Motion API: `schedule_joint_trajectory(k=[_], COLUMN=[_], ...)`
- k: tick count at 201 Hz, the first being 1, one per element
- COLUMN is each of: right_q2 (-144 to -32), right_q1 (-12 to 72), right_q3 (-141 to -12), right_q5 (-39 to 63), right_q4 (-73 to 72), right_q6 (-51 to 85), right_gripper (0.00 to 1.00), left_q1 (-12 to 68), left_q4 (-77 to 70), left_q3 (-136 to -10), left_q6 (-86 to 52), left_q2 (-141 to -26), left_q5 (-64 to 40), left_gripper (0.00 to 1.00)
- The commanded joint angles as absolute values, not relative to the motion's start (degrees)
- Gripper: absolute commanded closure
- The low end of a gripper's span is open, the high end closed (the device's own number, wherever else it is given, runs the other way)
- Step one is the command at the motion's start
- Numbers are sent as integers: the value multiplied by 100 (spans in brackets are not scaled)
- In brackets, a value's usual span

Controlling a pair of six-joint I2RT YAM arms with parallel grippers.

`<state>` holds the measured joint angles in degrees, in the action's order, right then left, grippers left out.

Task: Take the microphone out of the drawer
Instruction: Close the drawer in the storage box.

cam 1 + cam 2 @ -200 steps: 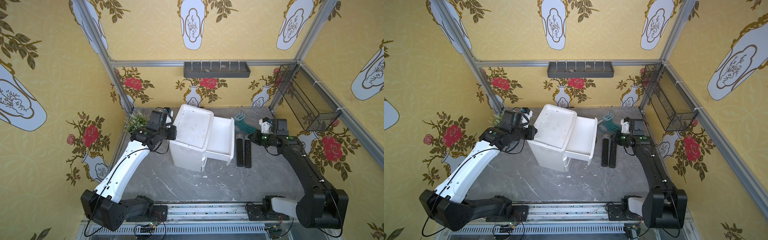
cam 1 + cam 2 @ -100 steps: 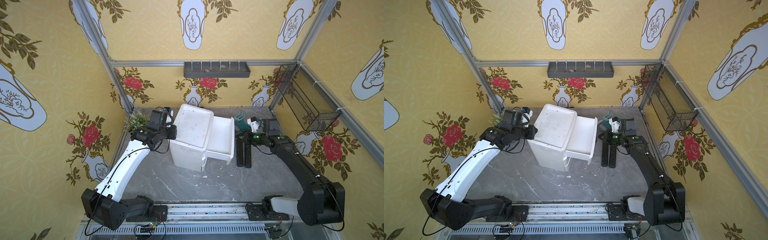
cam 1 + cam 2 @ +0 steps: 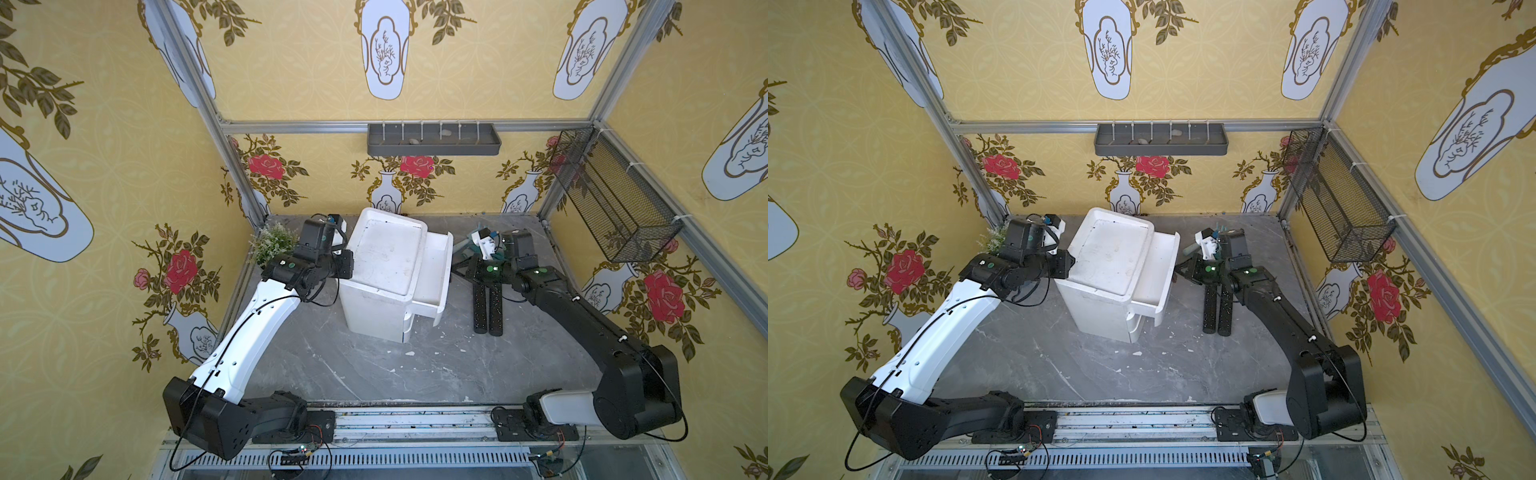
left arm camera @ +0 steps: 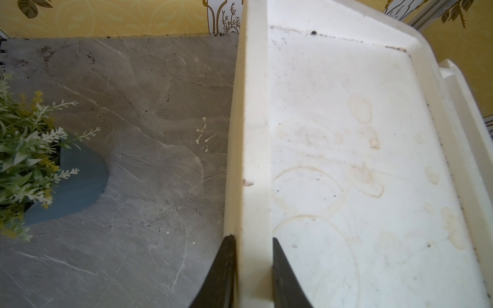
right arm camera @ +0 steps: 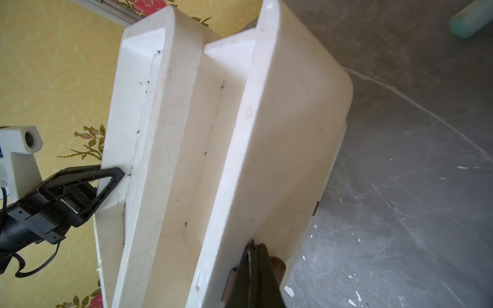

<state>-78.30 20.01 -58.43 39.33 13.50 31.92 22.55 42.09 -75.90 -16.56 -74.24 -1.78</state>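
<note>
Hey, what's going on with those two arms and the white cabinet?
The left hand is clamped on the top rim of the white drawer unit, apparently steadying it. Its top drawer stands pulled open, and the shut right hand sits at the drawer's front. The part of the drawer in view looks empty.

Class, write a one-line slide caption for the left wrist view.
Left hand clamps the raised rim of the white plastic drawer cabinet, blue-potted plant nearby.
</note>
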Motion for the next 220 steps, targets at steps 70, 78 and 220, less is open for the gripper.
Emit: schedule_joint_trajectory(k=[70,78,220], right_q2=[-8787,-8874,-7886], right_q1=[2734,2791,1948], right_q3=[-6304,-6368,-5242], right_q5=[4079,4078,4081], right_q4=[170,145,-60], right_q6=[3704,3711,3934], right_gripper=[100,100,64], left_q1=[2248,2249,2245], left_q4=[4188,4190,4115], left_q3=[-7557,-7559,-7508], left_q6=[-2078,-2074,-2037], left_q2=[-7506,-7509,-7533], left_q5=[-436,-439,-429], left_gripper=[100,100,100])
